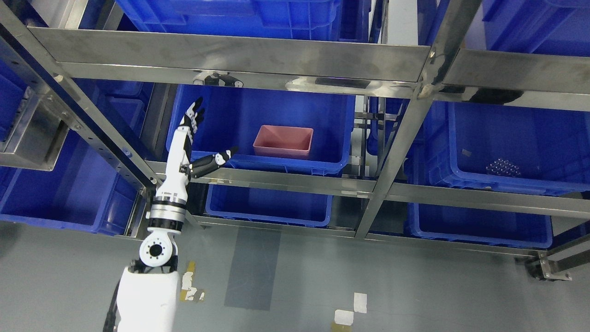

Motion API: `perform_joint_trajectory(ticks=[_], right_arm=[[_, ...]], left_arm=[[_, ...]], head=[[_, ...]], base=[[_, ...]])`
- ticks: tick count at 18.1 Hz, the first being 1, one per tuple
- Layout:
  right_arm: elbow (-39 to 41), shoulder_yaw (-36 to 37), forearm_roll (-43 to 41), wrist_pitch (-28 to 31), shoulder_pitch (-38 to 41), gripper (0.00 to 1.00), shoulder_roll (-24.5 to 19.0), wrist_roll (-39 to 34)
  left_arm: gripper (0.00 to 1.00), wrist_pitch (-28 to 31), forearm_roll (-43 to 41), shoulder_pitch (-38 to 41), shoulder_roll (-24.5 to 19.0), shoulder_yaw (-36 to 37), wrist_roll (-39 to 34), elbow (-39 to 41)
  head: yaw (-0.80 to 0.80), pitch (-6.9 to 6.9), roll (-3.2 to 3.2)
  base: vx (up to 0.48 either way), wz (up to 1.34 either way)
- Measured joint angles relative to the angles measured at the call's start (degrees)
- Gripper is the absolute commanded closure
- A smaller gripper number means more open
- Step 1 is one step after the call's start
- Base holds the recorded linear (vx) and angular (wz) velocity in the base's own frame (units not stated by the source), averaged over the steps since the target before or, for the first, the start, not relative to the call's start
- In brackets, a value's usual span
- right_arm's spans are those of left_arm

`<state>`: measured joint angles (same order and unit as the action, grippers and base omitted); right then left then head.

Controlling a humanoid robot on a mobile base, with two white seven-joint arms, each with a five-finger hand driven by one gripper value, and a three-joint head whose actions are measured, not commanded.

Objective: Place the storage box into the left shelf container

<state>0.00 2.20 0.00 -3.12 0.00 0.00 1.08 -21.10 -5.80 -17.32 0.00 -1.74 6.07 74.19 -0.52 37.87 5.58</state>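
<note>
**Pink storage box sits in the blue shelf container; left robot hand open beside it**

The pink storage box [283, 141] lies inside the blue shelf container [239, 115] on the middle level of the steel shelf frame [230, 57]. It stands upright with its opening facing up, near the container's front wall and toward the right half of its floor. From the left robot hand [196, 138] the box lies at about 3 o'clock, well apart from the fingers; nothing touches it.

The left arm [170, 193] comes up from the bottom edge at the picture's lower left, white forearm rising steeply toward 12 o'clock, the wrist crossing in front of the shelf's front rail [286, 180]. The hand is spread and holds nothing. The long fingers [194, 113] point up toward 12 to 1 o'clock, against the container's left inner wall as seen from here. The thumb [216, 161] sticks out toward 2 o'clock, its tip over the container's front rim and pointing toward the box. Whether the hand touches the container cannot be told.

The right arm does not show.

Other blue bins fill the frame around: one at 9 o'clock [60, 193], one below the container at 6 o'clock [269, 207], one at 3 o'clock [516, 147] with a cluster of small shiny metal pieces [503, 167] on its floor. The grey floor [415, 286] below carries scraps of tape [352, 309].
</note>
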Motion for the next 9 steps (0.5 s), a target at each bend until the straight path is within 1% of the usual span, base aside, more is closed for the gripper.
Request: perform_joint_trajectory(ticks=[3,9], right_arm=[[0.0,0.0,0.0,0.0,0.0,0.01,0.0,0.0],[0.0,0.0,0.0,0.0,-0.01,0.01,0.0,0.0]], left_arm=[[0.01,0.93,3.47,2.52,0.0,1.25,-1.05,1.65],[0.01,1.38,6.8,4.8,0.0,3.18,-1.36,4.68]], head=[[0.0,0.0,0.0],[0.0,0.0,0.0]], base=[[-0.009,0.13],[-0.082,0.38]])
